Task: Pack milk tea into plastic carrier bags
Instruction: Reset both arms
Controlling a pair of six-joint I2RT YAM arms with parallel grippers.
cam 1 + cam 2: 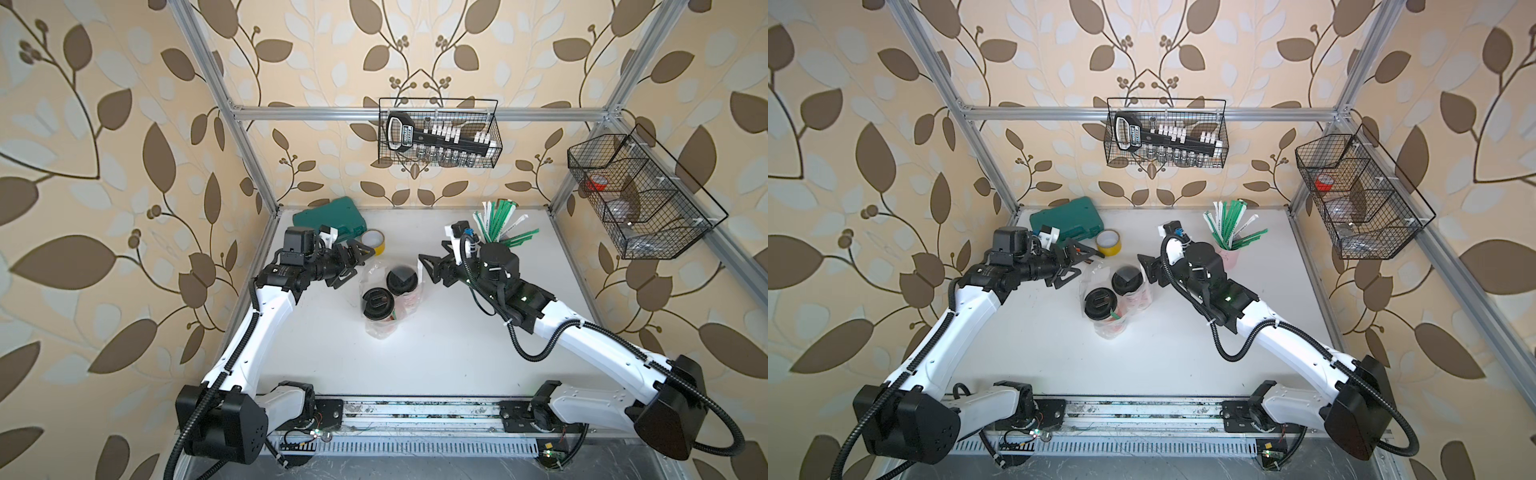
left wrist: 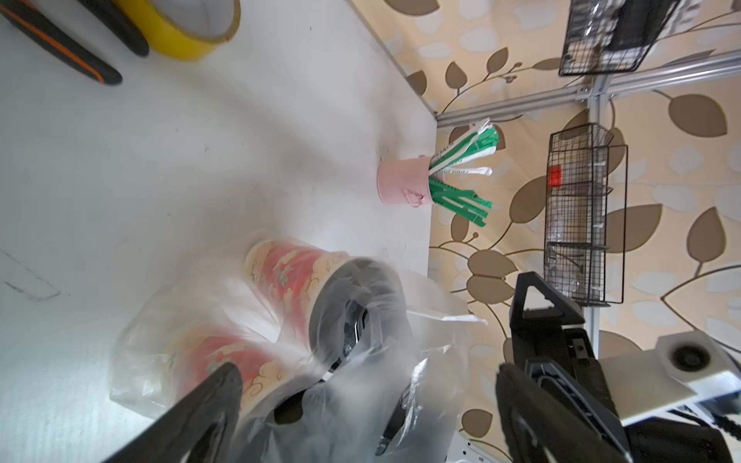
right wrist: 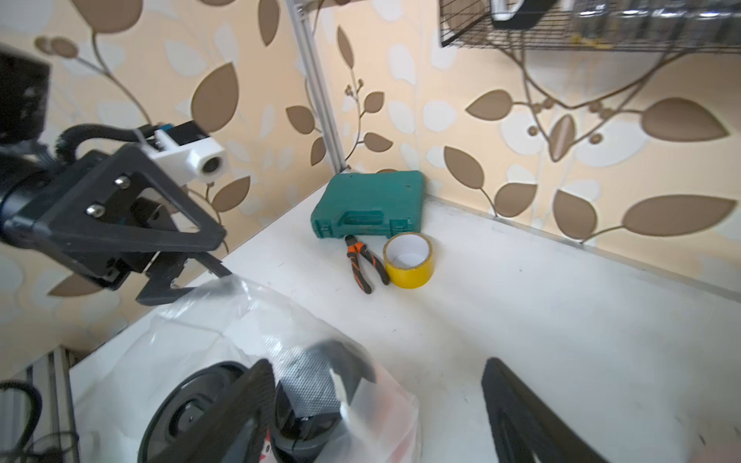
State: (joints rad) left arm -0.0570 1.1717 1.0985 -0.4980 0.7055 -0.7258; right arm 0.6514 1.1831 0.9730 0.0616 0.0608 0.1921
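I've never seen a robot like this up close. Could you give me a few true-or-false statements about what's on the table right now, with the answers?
1. Both red cups wear black lids and stand inside the clear bag. True.
2. The yellow tape roll is inside the bag. False: it lies on the table beside the pliers.
3. Both claws are clamped shut. False: the left claw and the right claw both stand open, one on each side of the bag.
4. The green-and-white straws stand in a pink cup. True.
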